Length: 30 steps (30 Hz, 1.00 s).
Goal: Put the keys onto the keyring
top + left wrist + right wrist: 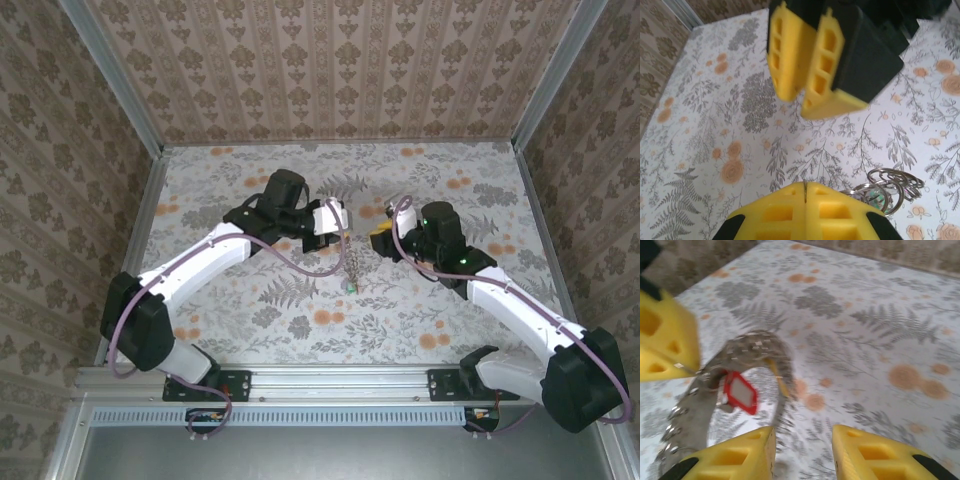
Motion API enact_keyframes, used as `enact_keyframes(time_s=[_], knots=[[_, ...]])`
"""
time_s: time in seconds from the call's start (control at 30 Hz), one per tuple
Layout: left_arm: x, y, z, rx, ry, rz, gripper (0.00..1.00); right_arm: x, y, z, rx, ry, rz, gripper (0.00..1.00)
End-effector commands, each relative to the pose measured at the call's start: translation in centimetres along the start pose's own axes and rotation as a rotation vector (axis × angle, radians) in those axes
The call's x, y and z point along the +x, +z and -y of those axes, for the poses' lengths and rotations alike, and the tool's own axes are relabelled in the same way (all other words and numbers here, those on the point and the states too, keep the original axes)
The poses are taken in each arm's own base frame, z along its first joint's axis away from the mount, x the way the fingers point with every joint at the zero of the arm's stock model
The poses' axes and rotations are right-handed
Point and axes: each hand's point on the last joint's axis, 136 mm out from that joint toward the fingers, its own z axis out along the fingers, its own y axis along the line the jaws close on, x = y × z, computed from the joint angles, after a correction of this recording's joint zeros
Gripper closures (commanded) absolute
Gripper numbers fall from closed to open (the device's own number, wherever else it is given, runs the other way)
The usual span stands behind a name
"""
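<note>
Pincers face each other above the middle of the white table (pixel 250 170) printed with grey ferns and orange flowers. The left pincer (pixel 343 230) has its yellow fingers pressed flat together. A thin bit of the keyring (pixel 351 262), a large flexible loop of silvery-tan beaded chain, is nipped in the seam between them.

From the top camera the keyring hangs from that grip as a narrow strand. Its long axis runs from the fingertips down toward the table and the near edge, with a green plastic tag (pixel 349 286) at the low end. From the right wrist camera the loop reads as an arch, its rounded top pointing away from the lens and its two sides trailing back toward the lower left. A red plastic tag (pixel 741 392) hangs inside that arch.

The left wrist camera catches a cluster of silvery split rings (pixel 895 180) low on the right, just beside its own fingers; whether they touch the table I cannot tell.

The right pincer (pixel 380 240) is just beside the left one and apart from it. Its fingers stand partly apart with an empty gap between them, so it holds nothing, and the chain runs just past its left fingertip.
</note>
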Motion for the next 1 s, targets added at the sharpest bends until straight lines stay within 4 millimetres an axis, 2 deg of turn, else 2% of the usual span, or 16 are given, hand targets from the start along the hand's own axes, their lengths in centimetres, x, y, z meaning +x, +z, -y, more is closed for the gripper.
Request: enact_keyframes(time_s=[0.0, 0.13, 0.33, 0.47, 0.53, 0.7, 0.83, 0.97], knots=[[0.3, 1.5, 0.8, 0.052, 0.066, -0.070, 1.00, 1.5, -1.1, 3.8, 0.175, 0.123, -0.036, 0.64], [0.1, 4.4, 1.1, 0.111, 0.058, -0.086, 1.00, 3.0, -1.9, 5.6, 0.230, 0.245, -0.067, 0.64], [1.0, 10.2, 2.8, 0.242, 0.048, -0.132, 1.00, 5.0, -3.3, 7.9, 0.320, 0.373, -0.081, 0.64], [0.6, 12.7, 3.6, 0.287, 0.001, -0.093, 1.00, 5.9, -3.8, 8.1, 0.310, 0.403, -0.074, 0.65], [0.0, 13.2, 3.5, 0.285, -0.011, -0.068, 1.00, 6.4, -3.7, 7.8, 0.287, 0.410, -0.088, 0.65], [-1.6, 12.6, 3.1, 0.268, -0.061, 0.048, 1.00, 7.8, -2.7, 6.7, 0.209, 0.445, -0.117, 0.67], [-0.4, 12.8, 3.7, 0.287, -0.087, 0.050, 1.00, 9.7, -2.0, 6.9, 0.223, 0.513, -0.165, 0.68], [-0.4, 12.1, 3.8, 0.271, -0.116, 0.099, 1.00, 10.8, -1.0, 5.7, 0.135, 0.533, -0.237, 0.69]])
